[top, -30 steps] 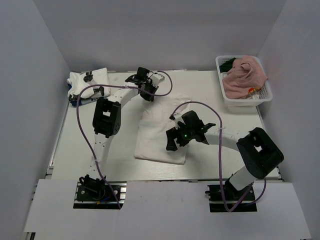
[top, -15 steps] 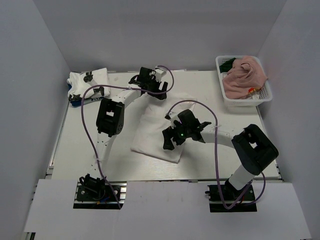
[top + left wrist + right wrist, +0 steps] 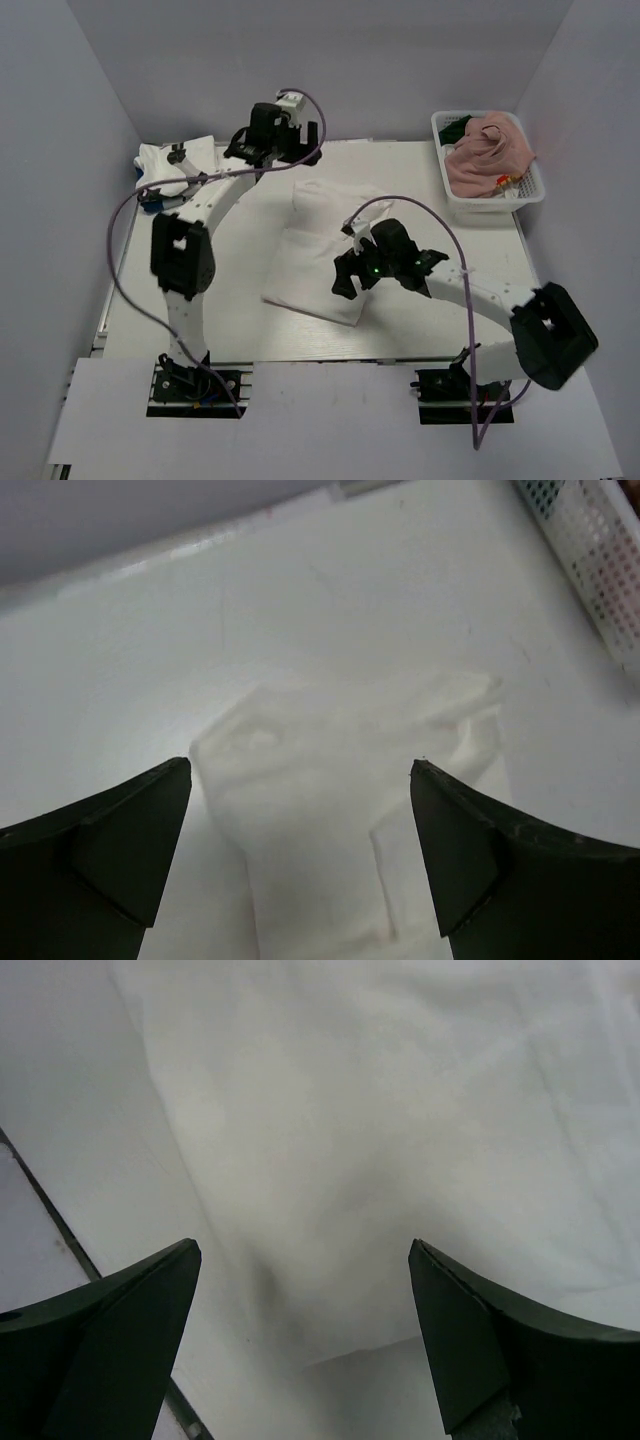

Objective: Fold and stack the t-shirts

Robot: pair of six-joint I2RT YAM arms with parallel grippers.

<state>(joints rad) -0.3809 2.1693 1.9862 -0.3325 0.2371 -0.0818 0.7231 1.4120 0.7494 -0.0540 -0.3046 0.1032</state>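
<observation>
Below the left fingers and right fingers, both parted, lies the white t-shirt.

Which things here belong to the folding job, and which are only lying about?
Job: white t-shirt, centre; folded white shirts, far left; pink t-shirt; dark green shirt.
Lying about: white lattice basket holding the last two; table.

Plain pale grey walls on three sides, white tabletop, white board along near edge, even light
</observation>
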